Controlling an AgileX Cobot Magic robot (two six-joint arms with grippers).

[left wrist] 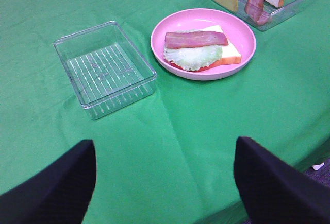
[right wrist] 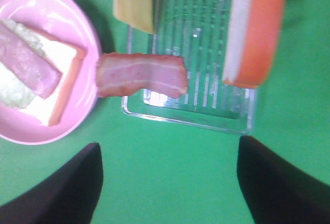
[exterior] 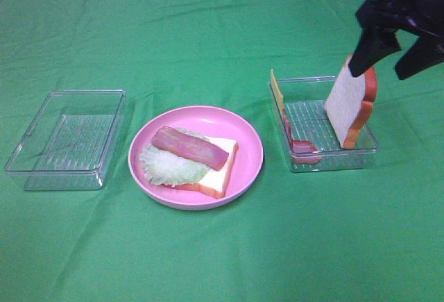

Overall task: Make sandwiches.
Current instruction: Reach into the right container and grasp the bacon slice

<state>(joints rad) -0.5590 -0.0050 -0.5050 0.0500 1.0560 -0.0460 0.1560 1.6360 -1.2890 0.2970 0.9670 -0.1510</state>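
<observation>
The half-built sandwich (exterior: 191,160) lies on a round pink plate (exterior: 250,142): a white bread slice (exterior: 223,164), frilly lettuce (exterior: 166,166) and a bacon strip (exterior: 191,148) on top. A second bread slice (exterior: 350,104) leans upright in the right clear tray (exterior: 333,163), with a cheese square (exterior: 277,90) and another bacon strip (exterior: 302,146). My right gripper (exterior: 395,55) hovers open just above that upright slice; in the right wrist view my right gripper (right wrist: 169,147) has nothing between its fingers. My left gripper (left wrist: 165,144) is open over bare cloth, well short of the plate (left wrist: 242,33).
An empty clear tray (exterior: 66,139) sits left of the plate on the green cloth. In the left wrist view the table's near edge drops off at one corner, close to the left gripper.
</observation>
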